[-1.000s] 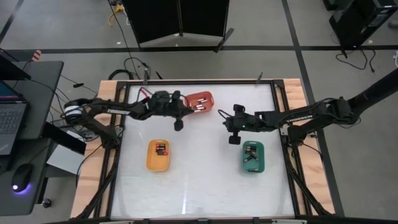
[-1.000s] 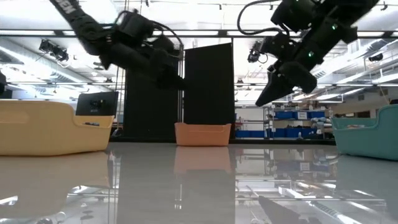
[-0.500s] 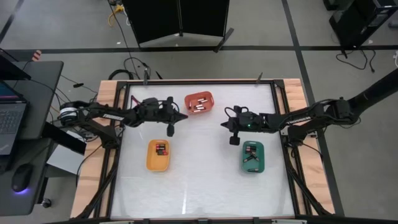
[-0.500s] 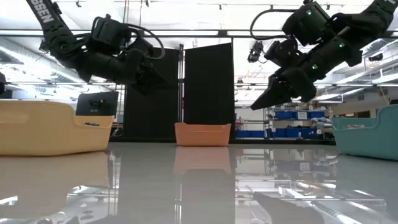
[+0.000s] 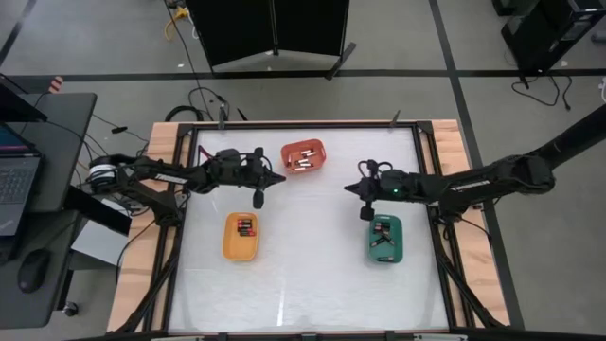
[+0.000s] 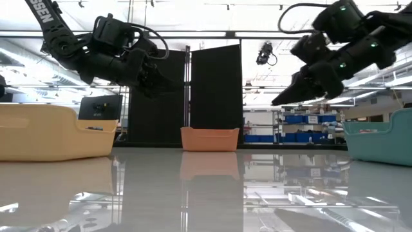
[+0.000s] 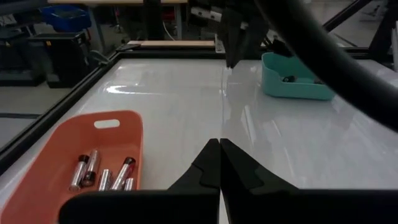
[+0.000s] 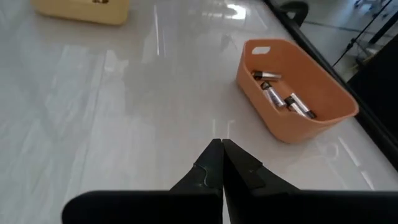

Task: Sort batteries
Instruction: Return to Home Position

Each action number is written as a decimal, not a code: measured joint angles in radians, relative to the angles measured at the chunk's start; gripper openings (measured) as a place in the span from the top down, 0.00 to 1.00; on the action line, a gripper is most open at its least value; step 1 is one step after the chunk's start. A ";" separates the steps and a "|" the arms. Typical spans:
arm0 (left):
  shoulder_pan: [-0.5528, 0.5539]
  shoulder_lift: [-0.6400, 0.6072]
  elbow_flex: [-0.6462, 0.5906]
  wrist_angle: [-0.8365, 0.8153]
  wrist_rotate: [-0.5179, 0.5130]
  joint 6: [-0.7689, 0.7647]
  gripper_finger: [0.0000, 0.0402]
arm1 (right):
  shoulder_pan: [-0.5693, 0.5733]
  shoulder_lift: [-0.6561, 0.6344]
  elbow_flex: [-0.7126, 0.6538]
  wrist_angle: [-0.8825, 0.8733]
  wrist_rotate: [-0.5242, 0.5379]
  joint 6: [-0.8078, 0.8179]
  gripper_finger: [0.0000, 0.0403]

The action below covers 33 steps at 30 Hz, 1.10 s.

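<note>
The batteries lie inside three trays. Several silvery ones with black ends (image 7: 102,174) (image 8: 283,99) rest in the orange tray (image 5: 303,156), a few (image 5: 245,226) in the yellow tray (image 5: 240,248), and some (image 5: 383,238) in the green tray (image 5: 385,251). My left gripper (image 5: 277,177) (image 7: 219,142) hangs shut above the table, just left of the orange tray. My right gripper (image 5: 348,187) (image 8: 222,143) hangs shut over the table's middle right, above and left of the green tray. Both hold nothing.
The white tabletop (image 5: 312,265) has a black raised frame around it and wooden side rails (image 5: 142,237). The three trays stand apart: orange at the far middle, yellow at the left, green at the right. In the left wrist view the right arm (image 7: 239,31) shows beyond.
My left gripper has drawn back from the orange tray toward the table's left edge, then held still. My right gripper has stayed about where it was and tipped from slanting down to more level.
</note>
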 joint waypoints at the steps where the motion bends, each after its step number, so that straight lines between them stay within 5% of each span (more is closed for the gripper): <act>1: 0.000 -0.004 0.000 -0.007 0.000 0.000 0.99 | -0.001 -0.022 -0.017 0.006 0.000 0.006 0.98; 12: -0.012 -0.063 -0.029 0.031 0.001 0.004 0.99 | -0.001 -0.248 -0.184 0.080 0.001 0.046 0.98; 21: -0.012 -0.206 -0.231 0.233 -0.034 -0.078 0.99 | -0.001 -0.363 -0.233 0.063 0.002 0.052 0.98; 33: -0.012 -0.460 -0.344 0.085 -0.091 -0.100 0.99 | 0.001 -0.464 -0.232 -0.023 0.003 0.052 0.98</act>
